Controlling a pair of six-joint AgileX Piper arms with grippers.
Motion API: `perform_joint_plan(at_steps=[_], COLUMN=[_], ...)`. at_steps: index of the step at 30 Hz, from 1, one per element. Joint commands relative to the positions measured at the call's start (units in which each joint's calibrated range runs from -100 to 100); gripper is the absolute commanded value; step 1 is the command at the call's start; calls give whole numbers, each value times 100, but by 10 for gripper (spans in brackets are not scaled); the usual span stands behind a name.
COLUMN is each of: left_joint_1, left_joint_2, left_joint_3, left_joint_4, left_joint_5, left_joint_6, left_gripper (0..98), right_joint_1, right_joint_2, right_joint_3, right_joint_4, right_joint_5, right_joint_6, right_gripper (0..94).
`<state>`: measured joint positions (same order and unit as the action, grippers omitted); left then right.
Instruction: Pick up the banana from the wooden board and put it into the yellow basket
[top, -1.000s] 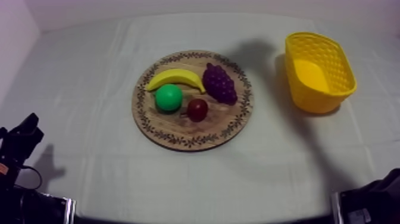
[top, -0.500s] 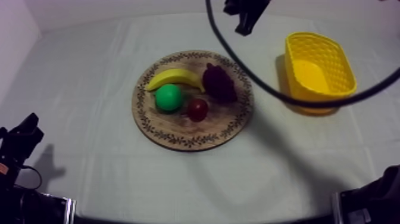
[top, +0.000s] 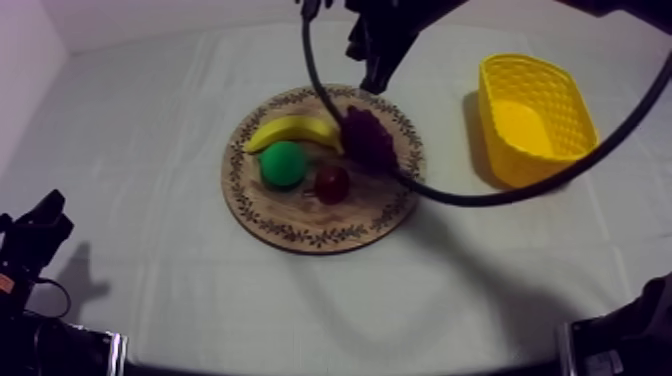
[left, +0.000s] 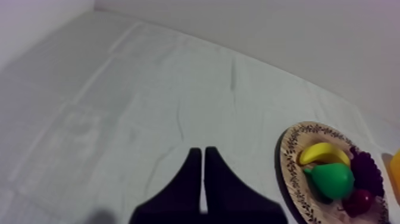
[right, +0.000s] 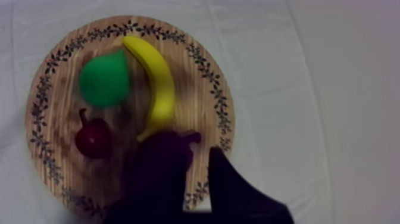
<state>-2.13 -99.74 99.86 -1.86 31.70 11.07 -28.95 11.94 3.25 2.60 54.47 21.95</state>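
Observation:
The yellow banana (top: 293, 131) lies along the far side of the round wooden board (top: 300, 235), next to a green pear (top: 283, 164), purple grapes (top: 368, 140) and a small red fruit (top: 332, 184). My right gripper (top: 372, 78) hangs over the board's far rim, still high above the table. In the right wrist view it (right: 191, 164) is slightly open, the gap between its fingers to the right of the grapes (right: 172, 149) at the banana's (right: 156, 83) near end. My left gripper (top: 40, 225) rests at the table's left front, shut (left: 200, 154). The yellow basket (top: 535, 120) stands at the right.
A black cable loops from the right arm across the board and past the basket. Bare cloth lies between board and basket and all along the front. From the left wrist the board (left: 288, 161) sits far off to one side.
My right arm has come in from the upper right and swung left and down, from beside the basket to over the board's far rim. The fruit and left arm are unmoved.

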Motion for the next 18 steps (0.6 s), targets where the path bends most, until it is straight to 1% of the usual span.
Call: perform_joint_plan(at_steps=[1, 4, 9, 18], left_joint_1=[0, 0, 0, 0], left_joint_2=[-1, -1, -1, -1], left_joint_3=[3, 3, 3, 3], left_joint_4=[-2, -2, -2, -2], left_joint_5=[-1, -1, -1, -1], left_joint_6=[-1, -1, 0, -1], left_gripper=[1, 1, 1, 1], right_joint_1=[-79, -181, -354, -418], right_joint_2=[172, 442, 844, 1104], right_joint_3=[-107, -307, -686, -977], right_joint_4=[58, 164, 360, 538], right_joint_5=[8, 38, 321, 674], right_joint_6=[-97, -199, -353, -392], right_gripper=[138, 139, 141, 156])
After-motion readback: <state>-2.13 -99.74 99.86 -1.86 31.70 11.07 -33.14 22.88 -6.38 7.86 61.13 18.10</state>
